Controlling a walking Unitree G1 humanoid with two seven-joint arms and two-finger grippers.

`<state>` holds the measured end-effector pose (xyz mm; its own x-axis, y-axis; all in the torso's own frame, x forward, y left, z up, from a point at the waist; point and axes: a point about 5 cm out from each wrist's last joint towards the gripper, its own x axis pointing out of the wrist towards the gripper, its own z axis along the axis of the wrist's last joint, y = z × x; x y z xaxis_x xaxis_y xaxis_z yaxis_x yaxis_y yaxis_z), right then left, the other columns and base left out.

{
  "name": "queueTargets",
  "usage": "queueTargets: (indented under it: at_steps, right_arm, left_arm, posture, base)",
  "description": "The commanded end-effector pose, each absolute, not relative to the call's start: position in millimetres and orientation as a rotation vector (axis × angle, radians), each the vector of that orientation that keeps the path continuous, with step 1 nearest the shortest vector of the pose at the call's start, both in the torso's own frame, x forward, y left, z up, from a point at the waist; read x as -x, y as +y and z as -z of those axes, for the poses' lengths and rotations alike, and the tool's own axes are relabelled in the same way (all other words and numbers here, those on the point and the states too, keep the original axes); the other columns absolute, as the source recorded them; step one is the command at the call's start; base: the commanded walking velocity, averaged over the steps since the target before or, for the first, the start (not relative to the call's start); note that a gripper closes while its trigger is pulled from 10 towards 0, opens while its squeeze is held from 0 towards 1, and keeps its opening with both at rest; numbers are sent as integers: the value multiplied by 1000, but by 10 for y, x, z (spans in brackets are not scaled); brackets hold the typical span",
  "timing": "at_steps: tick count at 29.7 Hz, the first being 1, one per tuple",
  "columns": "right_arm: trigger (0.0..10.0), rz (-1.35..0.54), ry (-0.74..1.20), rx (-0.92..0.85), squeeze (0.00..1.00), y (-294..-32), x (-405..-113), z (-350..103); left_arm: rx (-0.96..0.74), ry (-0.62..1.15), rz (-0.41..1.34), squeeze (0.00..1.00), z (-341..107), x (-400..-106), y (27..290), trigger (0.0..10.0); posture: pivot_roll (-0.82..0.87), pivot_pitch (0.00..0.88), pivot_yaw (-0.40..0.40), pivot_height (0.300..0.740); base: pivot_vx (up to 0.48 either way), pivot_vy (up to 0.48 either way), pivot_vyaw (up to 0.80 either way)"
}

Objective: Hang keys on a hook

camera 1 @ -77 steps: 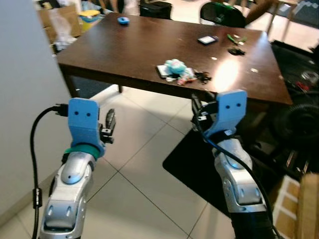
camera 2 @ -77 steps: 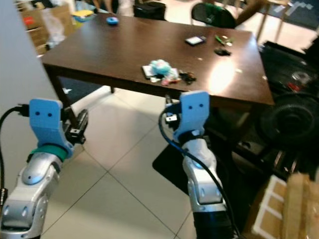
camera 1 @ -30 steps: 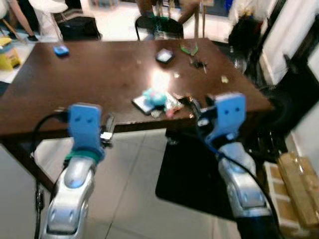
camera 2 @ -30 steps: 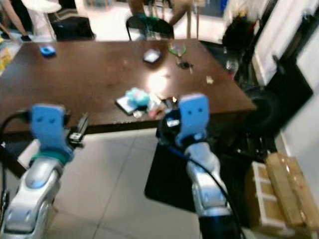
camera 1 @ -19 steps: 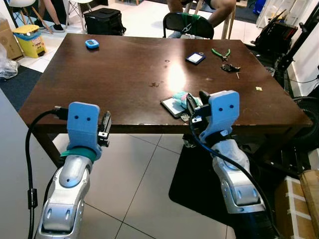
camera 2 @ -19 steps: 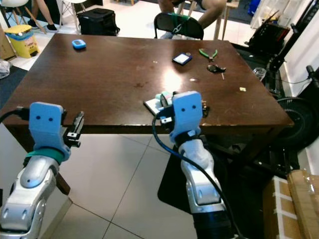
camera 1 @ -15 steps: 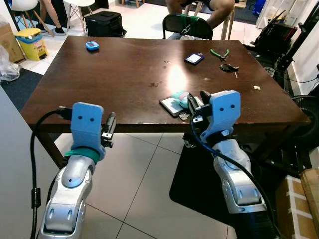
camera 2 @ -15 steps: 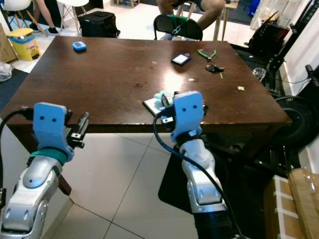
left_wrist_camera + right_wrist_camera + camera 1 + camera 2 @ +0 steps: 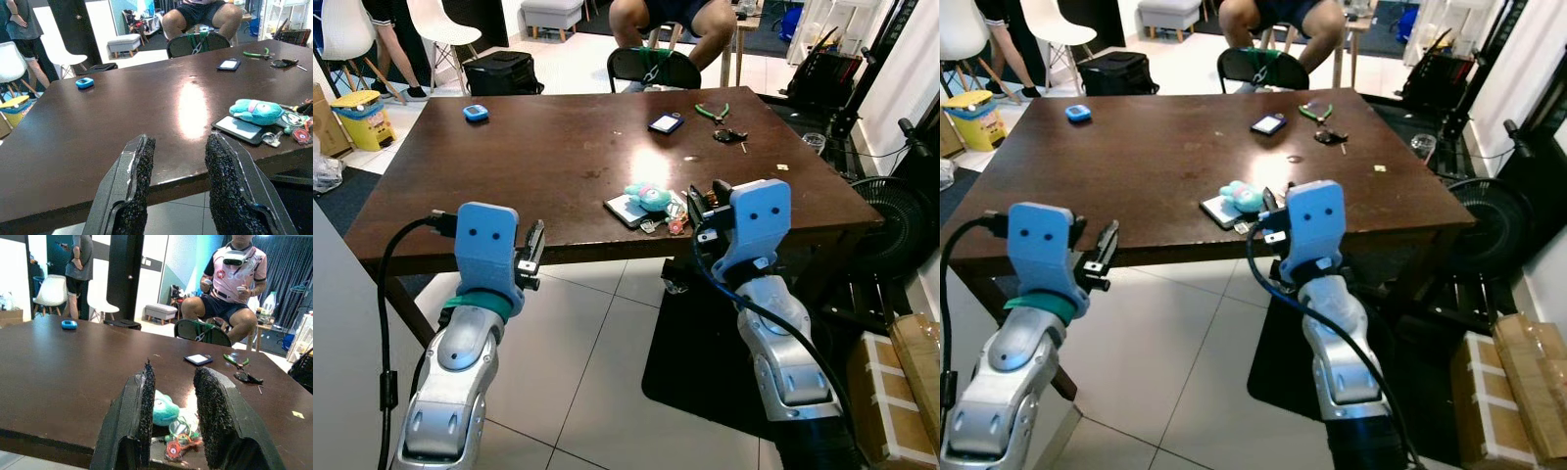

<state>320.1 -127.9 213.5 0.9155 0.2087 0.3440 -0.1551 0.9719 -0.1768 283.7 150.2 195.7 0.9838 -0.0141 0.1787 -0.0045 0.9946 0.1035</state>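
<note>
The left gripper (image 9: pixel 532 257) is hovering at the near edge of the dark brown wooden table (image 9: pixel 529 147), its rough black foam-faced fingers (image 9: pixel 138 176) standing apart and holding nothing. The tabletop is smooth and glossy, carrying a bright glare patch near its middle. A small blue rounded object (image 9: pixel 476 112) is lying at the far left of the table.

Near the front edge, right of centre, the keys (image 9: pixel 668 223) are lying in a loose cluster: thin metal rings with small red and green tags, attached beside a soft turquoise plush toy (image 9: pixel 647 197) that is resting on a flat dark card holder with a pale face (image 9: pixel 623 210). The right gripper (image 9: pixel 698 208) is hovering just beside this cluster (on its near right side), fingers (image 9: pixel 212 413) parted and empty, with the plush and the keys framed between them in the right wrist view.

Further back, a dark phone-like slab (image 9: pixel 665 122), green-handled pliers (image 9: pixel 710 112) and a small black bunch (image 9: pixel 728 135) are lying on the table. A seated person (image 9: pixel 229 281) is sitting beyond the far edge.

Compared with half a second ago, the camera is standing slightly farther back from the table; the keys are lying in the same spot on it.
</note>
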Motion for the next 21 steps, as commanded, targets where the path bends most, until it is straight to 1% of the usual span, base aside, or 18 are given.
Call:
queueTargets:
  at_steps: [1,11,15,21]
  right_arm:
    - [10000,-181,-344,130,0,-1302,-3205,-2084]
    - [10000,-178,-342,132,0,-1315,-3208,-2088]
    - [10000,-178,-344,139,0,-1317,-3208,-2088]
    - [10000,-179,-352,156,0,-1314,-3205,-2091]
  left_arm:
    - [-109,-174,3,0,-1934,-2835,1516,10000]
    - [-107,-174,3,0,-1928,-2832,1517,10000]
    - [-106,-174,3,0,-1926,-2833,1517,10000]
    - [-108,-172,1,0,-1918,-2837,1522,10000]
  posture:
    - [-95,0,74,740]
    - [-98,0,74,740]
    - [-98,0,74,740]
    - [-97,0,76,740]
  base:
    - [480,0,-569]
    - [480,0,-800]
    - [480,0,-556]
    - [480,0,0]
